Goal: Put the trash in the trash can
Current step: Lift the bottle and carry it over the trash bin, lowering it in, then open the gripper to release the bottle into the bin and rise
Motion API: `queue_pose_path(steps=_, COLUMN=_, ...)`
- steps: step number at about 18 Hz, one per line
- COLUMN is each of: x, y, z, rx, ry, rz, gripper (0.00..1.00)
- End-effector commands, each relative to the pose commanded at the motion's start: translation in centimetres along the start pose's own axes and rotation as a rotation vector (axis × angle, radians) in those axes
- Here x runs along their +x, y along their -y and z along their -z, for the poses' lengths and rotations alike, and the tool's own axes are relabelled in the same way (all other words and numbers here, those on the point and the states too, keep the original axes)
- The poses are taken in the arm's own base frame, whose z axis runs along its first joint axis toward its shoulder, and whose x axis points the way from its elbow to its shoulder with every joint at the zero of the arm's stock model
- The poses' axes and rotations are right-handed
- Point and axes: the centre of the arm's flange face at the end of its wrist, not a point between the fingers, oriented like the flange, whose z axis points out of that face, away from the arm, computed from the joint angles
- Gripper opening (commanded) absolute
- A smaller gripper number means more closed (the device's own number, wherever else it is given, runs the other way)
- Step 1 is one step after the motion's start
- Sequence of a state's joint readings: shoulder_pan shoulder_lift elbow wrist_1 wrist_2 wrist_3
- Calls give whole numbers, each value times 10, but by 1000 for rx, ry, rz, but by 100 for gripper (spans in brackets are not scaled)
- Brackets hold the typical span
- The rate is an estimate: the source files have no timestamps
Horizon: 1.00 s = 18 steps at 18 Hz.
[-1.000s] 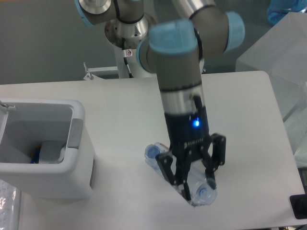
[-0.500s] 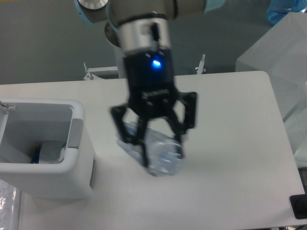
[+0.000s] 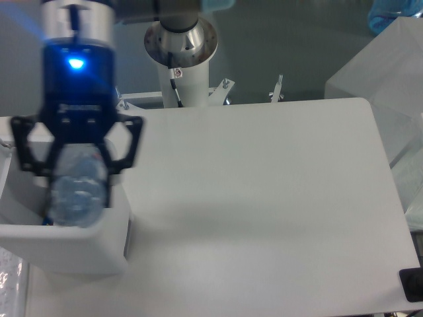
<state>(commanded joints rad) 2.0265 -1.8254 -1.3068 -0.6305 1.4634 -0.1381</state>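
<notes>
My gripper (image 3: 78,173) hangs over the white trash can (image 3: 66,247) at the left edge of the table, shut on the clear crushed plastic bottle (image 3: 77,188). The bottle is one piece of the trash and points its round end toward the camera, above the can's opening. The gripper and bottle hide most of the can's inside, so I cannot tell what lies in it. The picture of the gripper is blurred.
The arm's base column (image 3: 180,53) stands at the table's far edge. A translucent box (image 3: 386,79) sits off the table's right side. A small black object (image 3: 413,284) is at the lower right corner.
The gripper has carried the bottle up and to the left, from the table's front middle to above the trash can.
</notes>
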Motion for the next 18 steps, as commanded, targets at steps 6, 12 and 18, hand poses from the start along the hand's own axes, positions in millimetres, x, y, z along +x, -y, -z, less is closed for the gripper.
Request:
queue_pose_path(steps=6, x=10, y=-25, z=-12, rx=-52, ry=-11, rz=-13, gripper=61)
queue_pose_path(steps=12, x=8, y=-35, z=-4, rx=-64, ry=-7, rz=-13, gripper=64)
queue_pose_path(steps=18, x=6, y=-46, z=-1, rx=-80, ry=-2, rz=-13, gripper=86)
